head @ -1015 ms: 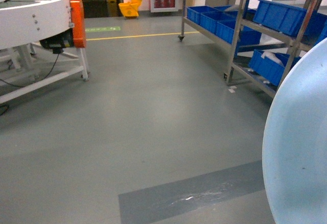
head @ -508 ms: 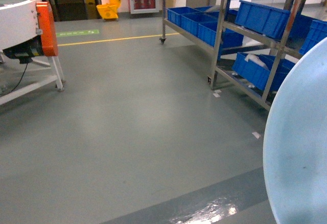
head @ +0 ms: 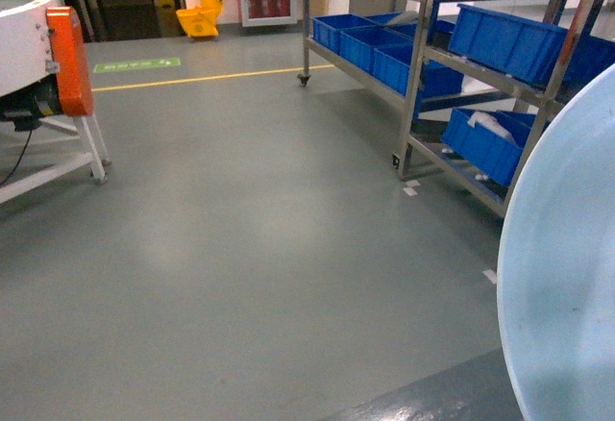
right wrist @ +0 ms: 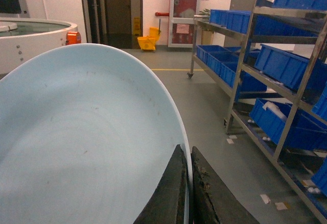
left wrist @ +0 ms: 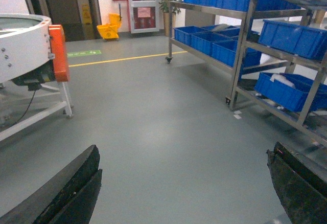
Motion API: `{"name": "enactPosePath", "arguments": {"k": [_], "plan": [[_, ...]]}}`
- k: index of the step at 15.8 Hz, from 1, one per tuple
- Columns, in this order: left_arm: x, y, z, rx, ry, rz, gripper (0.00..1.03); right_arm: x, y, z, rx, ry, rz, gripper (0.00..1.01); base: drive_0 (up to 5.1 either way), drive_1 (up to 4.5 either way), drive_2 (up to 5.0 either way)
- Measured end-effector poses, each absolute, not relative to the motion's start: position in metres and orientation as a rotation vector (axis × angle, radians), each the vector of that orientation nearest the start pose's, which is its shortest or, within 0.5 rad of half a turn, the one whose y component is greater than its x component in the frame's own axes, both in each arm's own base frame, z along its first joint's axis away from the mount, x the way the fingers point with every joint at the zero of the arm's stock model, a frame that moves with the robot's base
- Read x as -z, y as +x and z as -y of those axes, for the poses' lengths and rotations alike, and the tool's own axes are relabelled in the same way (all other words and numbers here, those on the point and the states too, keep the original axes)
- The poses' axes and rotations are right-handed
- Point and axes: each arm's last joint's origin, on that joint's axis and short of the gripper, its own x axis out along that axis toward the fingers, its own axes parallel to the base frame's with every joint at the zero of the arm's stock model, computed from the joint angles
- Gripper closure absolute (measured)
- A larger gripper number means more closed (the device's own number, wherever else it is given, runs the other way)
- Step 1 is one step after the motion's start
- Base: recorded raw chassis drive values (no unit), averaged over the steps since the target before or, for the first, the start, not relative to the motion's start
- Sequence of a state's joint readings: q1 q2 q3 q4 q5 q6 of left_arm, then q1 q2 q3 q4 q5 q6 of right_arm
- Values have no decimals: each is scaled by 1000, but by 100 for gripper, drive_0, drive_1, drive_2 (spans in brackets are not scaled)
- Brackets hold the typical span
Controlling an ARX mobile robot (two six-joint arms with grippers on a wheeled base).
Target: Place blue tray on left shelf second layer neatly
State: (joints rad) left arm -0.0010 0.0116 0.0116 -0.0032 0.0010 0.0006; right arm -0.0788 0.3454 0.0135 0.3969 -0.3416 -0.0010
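The steel rack (head: 423, 65) stands right of the open floor (head: 240, 248), crates (head: 504, 41) on its tiers. Left of the rack sits the round machine (head: 24, 37); behind it, far back, a mop bucket (head: 200, 19). The tray (head: 567, 286) fills the near-right foreground, before the rack.

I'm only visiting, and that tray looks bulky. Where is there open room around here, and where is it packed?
The grey floor between the white round machine and the steel racks lies bare. The racks are crowded with blue crates. The right gripper pinches the blue tray by its rim; the left gripper gapes empty.
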Motion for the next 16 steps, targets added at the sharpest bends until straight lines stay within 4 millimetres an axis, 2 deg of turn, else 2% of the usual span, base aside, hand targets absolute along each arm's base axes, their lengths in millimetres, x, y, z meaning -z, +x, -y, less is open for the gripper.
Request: {"name": "enactPosePath", "arguments": {"k": [16], "plan": [[-166,98,0,1,1,-4,5,-176,118,0,-263,-14,63,99,-6,424,-437]]}}
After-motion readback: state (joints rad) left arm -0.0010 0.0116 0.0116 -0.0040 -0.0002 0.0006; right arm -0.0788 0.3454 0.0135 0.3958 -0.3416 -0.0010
